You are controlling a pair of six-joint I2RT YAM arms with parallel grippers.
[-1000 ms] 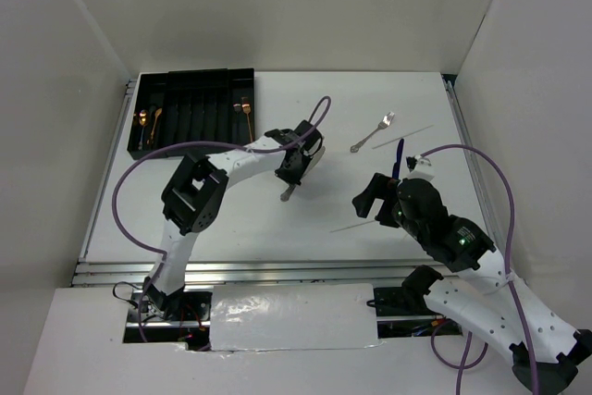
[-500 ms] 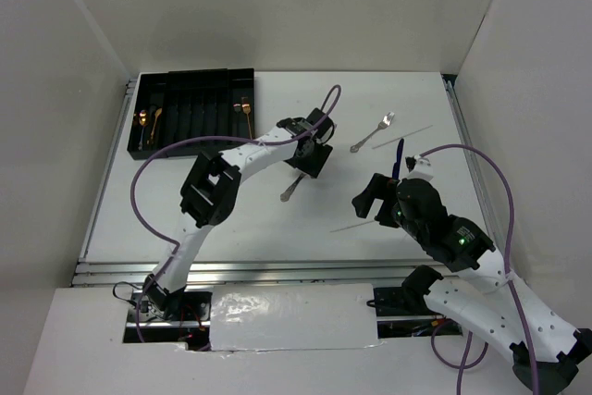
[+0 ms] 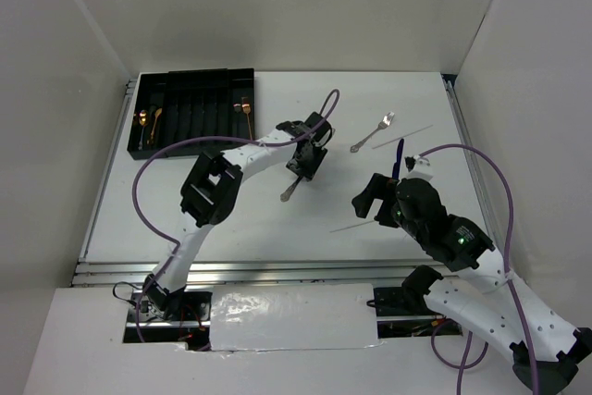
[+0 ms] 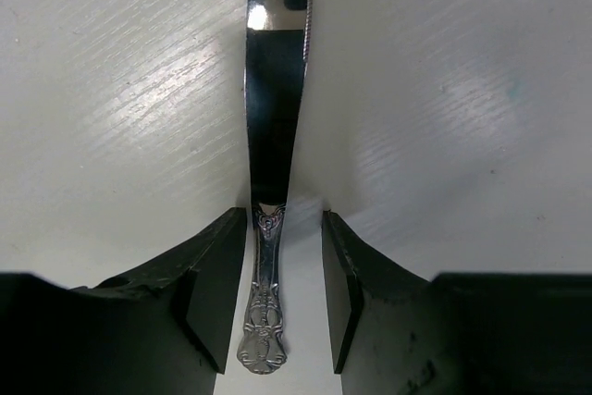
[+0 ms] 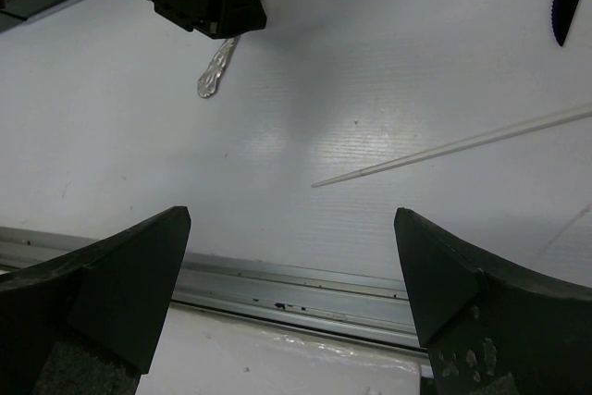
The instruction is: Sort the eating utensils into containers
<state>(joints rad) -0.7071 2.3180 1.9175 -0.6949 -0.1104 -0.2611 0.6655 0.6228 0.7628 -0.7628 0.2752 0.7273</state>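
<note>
Left fingers [image 4: 215, 275]: stood apart, one on each side of the handle, with a gap showing on both sides. Nothing was clamped.
Silver knife [image 4: 274, 117]: lay flat on the table [image 3: 231, 228] near its middle, well apart from the tray. The blade pointed away from the wrist and the ornate handle end sat between the jaws.
Why that pose: straddling the handle along its length looked like set-up for a pinch across the narrow width. Judged step was picking the knife.
Right gripper [image 5: 291, 215]: was wide open and held nothing, hovering near the pale stick [image 5: 462, 145]. It was likely parked out of the left arm's way.
Tray [image 3: 194, 73]: sat at the far-left corner, with copper pieces [image 3: 143, 122] in its outer slots.
Unsorted: silver fork [image 3: 373, 132] and dark knife [image 3: 400, 153] lay on the right side.
Risk: a slim handle flat on the surface could slip out of a shallow pinch.
</note>
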